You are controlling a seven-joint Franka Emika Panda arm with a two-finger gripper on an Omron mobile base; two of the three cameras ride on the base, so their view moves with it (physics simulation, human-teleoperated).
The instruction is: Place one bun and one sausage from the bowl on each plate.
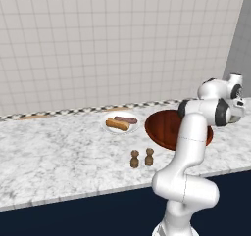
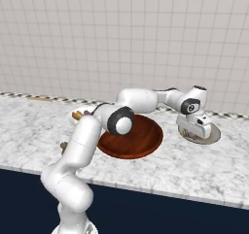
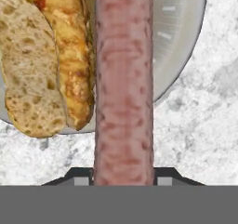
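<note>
1. Marble-patterned counter [image 1: 59, 152] runs below a tiled wall; two small brown shakers [image 1: 141, 158] stand before the glossy red-brown bowl [image 2: 141, 141].
2. Left plate [image 1: 109, 128] carries a bun and a sausage.
3. Over the right plate [image 2: 212, 137], the gripper [image 3: 122, 179] pinches a pink mottled sausage [image 3: 123, 83].
4. Hand view reveals a crusty bun [image 3: 44, 60] lying on that plate.

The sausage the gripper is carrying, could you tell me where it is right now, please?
The sausage sits clamped in the gripper, above the right-hand plate beside the bun, right of the bowl.
</note>
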